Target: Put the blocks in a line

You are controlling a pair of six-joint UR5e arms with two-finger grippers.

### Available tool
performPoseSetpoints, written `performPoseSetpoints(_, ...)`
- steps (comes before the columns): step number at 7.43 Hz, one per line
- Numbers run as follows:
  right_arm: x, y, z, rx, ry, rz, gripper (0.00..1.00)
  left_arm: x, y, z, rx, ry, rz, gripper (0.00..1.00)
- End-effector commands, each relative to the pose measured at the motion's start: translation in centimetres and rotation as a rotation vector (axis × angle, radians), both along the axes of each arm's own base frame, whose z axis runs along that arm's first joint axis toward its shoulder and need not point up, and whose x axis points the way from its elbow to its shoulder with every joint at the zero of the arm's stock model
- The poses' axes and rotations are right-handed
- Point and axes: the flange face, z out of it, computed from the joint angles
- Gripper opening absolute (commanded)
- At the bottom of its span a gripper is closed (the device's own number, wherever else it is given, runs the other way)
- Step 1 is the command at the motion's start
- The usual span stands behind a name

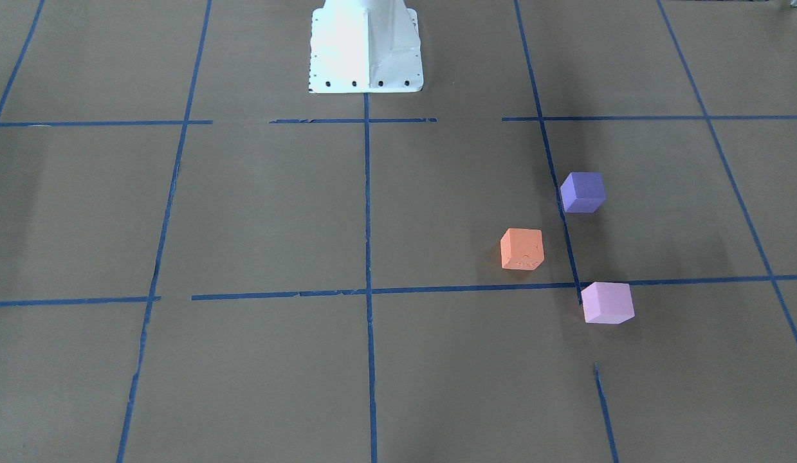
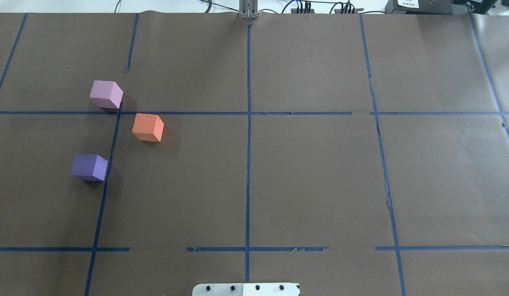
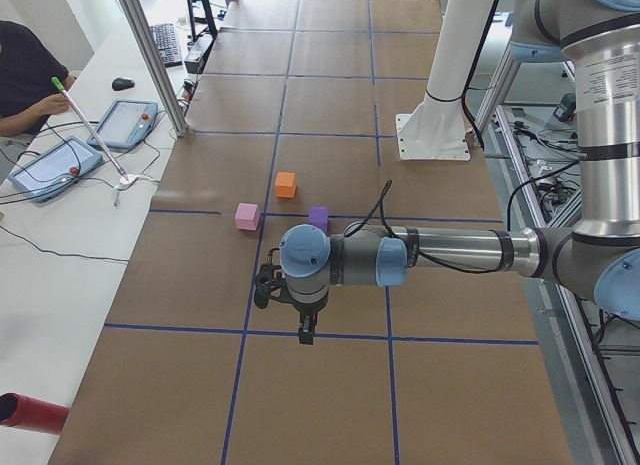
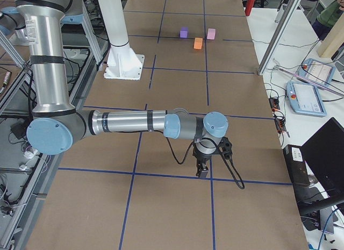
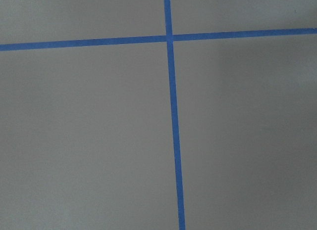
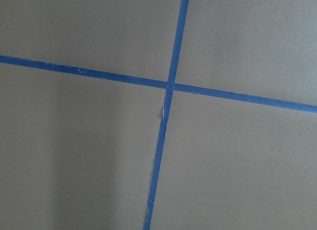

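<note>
Exterior left view: blocks (image 3: 286, 184) sit well beyond the left tool (image 3: 304, 333).

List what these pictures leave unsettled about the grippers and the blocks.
1. Left gripper: open or shut cannot be told; it shows only in the exterior left view, small; its wrist view shows only paper and tape.
2. Right gripper: open, how wide not settled by the pictures, seen only in the exterior right view.
3. Orange block: a faint mark on its front face is too small to read in the front-facing view.
</note>
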Motion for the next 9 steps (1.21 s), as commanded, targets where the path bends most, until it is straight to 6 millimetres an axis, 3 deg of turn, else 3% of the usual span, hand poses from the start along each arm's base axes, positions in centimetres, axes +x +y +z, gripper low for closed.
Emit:
performPoseSetpoints(1, 0.0, 0.0, 0.0, 0.000, 0.000, 0.000, 1.00, -0.1, 0.0, 0.0, -0.004, -0.006, -0.006, 1.00)
performPoseSetpoints(7, 0.0, 0.0, 0.0, 0.000, 0.000, 0.000, 1.00, -0.1, -0.1, -0.2, 0.015, -0.011, -0.003, 1.00)
performPoseSetpoints(9, 0.0, 0.0, 0.0, 0.000, 0.000, 0.000, 1.00, 1.0, -1.3, -1.8, 0.021, -0.008, -0.046, 1.00)
